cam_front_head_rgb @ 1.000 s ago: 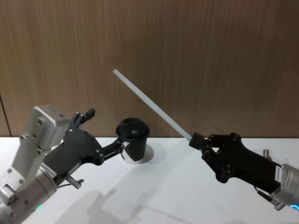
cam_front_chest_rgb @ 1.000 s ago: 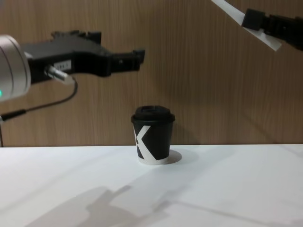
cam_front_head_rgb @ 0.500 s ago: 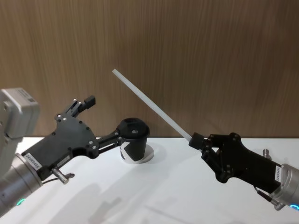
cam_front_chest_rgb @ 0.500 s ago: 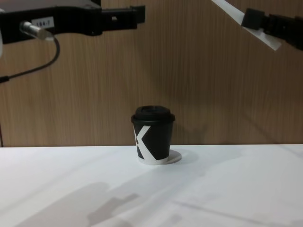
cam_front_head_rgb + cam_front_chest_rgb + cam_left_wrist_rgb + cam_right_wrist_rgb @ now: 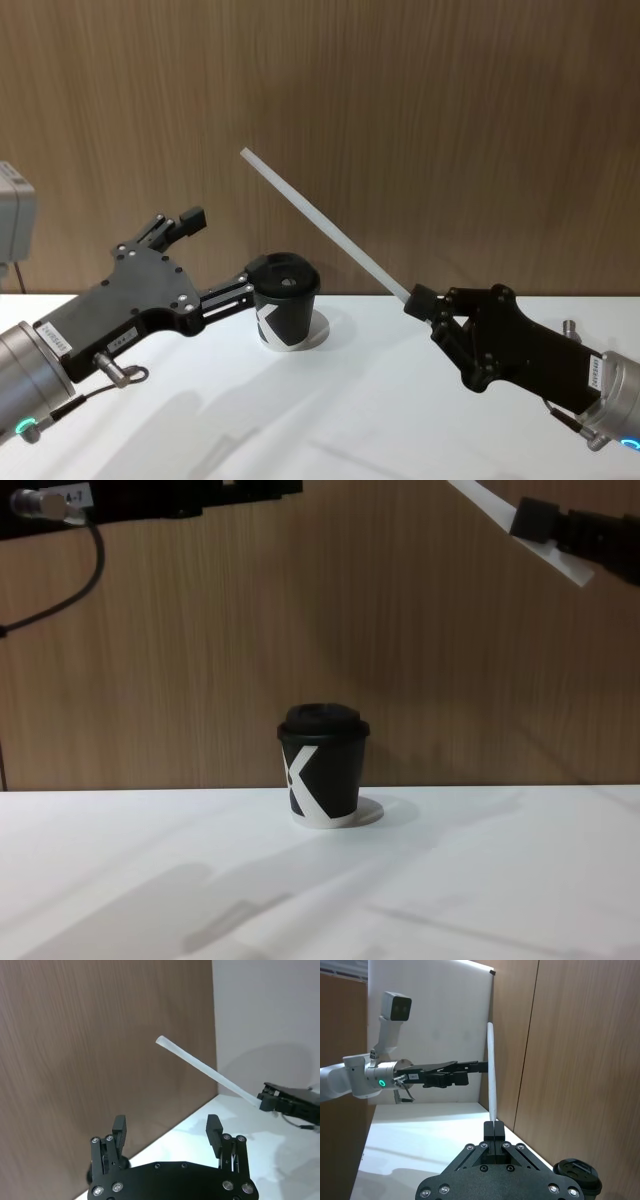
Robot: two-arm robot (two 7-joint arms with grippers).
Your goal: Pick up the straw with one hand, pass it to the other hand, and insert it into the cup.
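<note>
**Handover stage, straw held aloft above the cup.** A small black paper cup [image 5: 323, 770] with a bold white X-like mark, a black domed lid and a white bottom rim stands upright on the white counter [image 5: 330, 420], in front of a brown wood-grain wall [image 5: 450, 120].

The right end effector [image 5: 420, 300], an all-black blocky unit on a black arm, hangs above and to the right of the cup. Its fingers are closed narrowly on the thin, straight, white, slightly translucent straw [image 5: 325, 222]. They grip it near one end, and the chest view shows a short stub projecting past the grip. From there the straw rises at a tilt, its free end pointing up and toward the space over the cup. It touches neither the cup nor the counter.

The left end effector [image 5: 166, 1125] is a long black unit on a silver-grey cylindrical wrist [image 5: 20, 370] with a green glowing ring [image 5: 25, 430] and a thin dark cable [image 5: 60, 590]. It is raised above and to the left of the cup and reaches toward the straw. Its two fingers [image 5: 119, 1127] are spread wide and hold nothing. In the left wrist view the straw's free end lies beyond the fingertips, apart from both. In the chest view this end effector sits well above the cup's lid [image 5: 323, 718], clear of it.
</note>
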